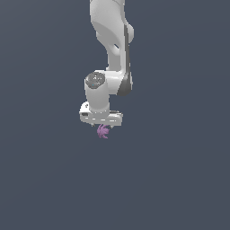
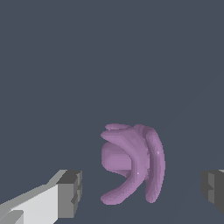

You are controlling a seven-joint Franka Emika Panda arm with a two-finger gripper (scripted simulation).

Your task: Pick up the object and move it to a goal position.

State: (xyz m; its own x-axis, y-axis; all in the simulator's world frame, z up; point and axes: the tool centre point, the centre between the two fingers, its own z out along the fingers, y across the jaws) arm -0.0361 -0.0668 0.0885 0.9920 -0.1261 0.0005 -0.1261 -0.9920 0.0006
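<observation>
Grey ground | arm (image 1: 112,49) vertical | pincer (image 2: 140,192) spread around object (image 2: 133,164)

Simulated test scene, not a furnished room. Flat, uniform slate-grey ground filling both views, without walls, furniture or horizon. Smooth, untextured rendering of the white robot arm (image 1: 110,49) and of the pale purple object (image 2: 131,164), with soft shading and blocky grey fingertips (image 2: 70,192) typical of simulator renders.

Plain dark grey-blue floor (image 1: 179,179), small purple spiky object (image 1: 103,131) seemingly resting on it
</observation>
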